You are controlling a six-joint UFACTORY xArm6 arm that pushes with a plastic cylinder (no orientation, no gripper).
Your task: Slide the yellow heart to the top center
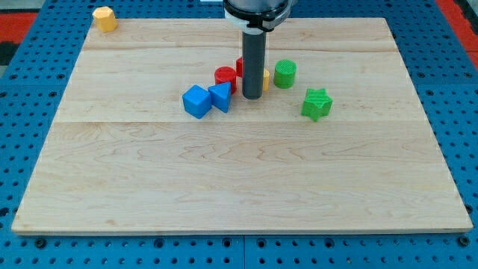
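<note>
Camera view: my tip (252, 97) hides yellow heart (266, 79).

A robotics lab or test bench, seen from above and in front. A pale wooden board (239, 172) made of joined planks lies flat on a blue metal base plate (22, 112) drilled with a regular grid of holes, the kind used for mounting equipment. The plate frames the board on all sides. Beyond the board's top corners, red surface (22, 15) shows. Small plastic blocks in plain colours sit on the board.
</note>
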